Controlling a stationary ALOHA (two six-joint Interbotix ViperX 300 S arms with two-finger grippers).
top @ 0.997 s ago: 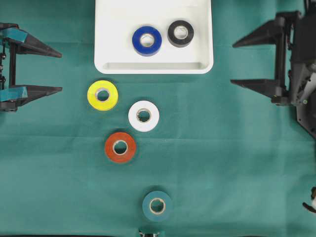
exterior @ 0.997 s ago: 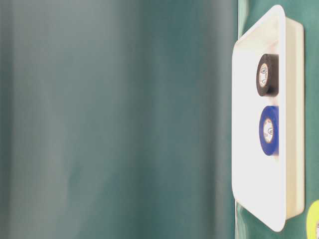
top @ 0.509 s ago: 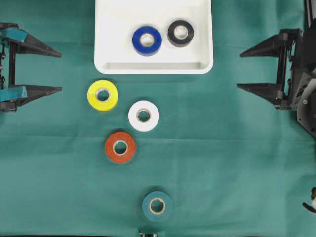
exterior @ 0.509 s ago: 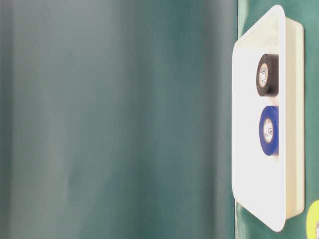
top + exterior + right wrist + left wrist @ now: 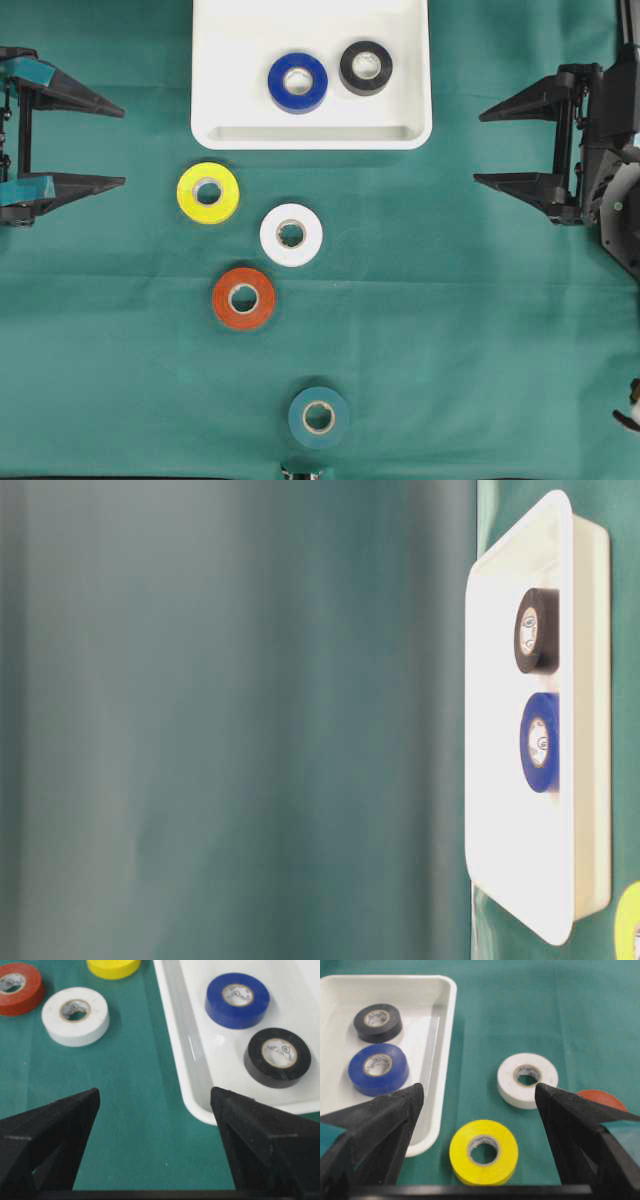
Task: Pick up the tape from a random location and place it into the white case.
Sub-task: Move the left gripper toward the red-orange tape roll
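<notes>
I see the white case (image 5: 312, 135) at top centre of the overhead view, holding a blue roll (image 5: 297, 82) and a black roll (image 5: 366, 67). Below it on the green cloth (image 5: 450, 330) lie yellow (image 5: 208, 192), white (image 5: 291, 234), red (image 5: 243, 298) and teal (image 5: 319, 417) tape rolls. My left gripper (image 5: 110, 145) and right gripper (image 5: 487, 148) both gape wide, empty, at frame edges.

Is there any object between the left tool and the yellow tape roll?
No, nothing visible. Only bare green cloth lies between the open left tool and the yellow tape roll; the white roll lies beyond it.
</notes>
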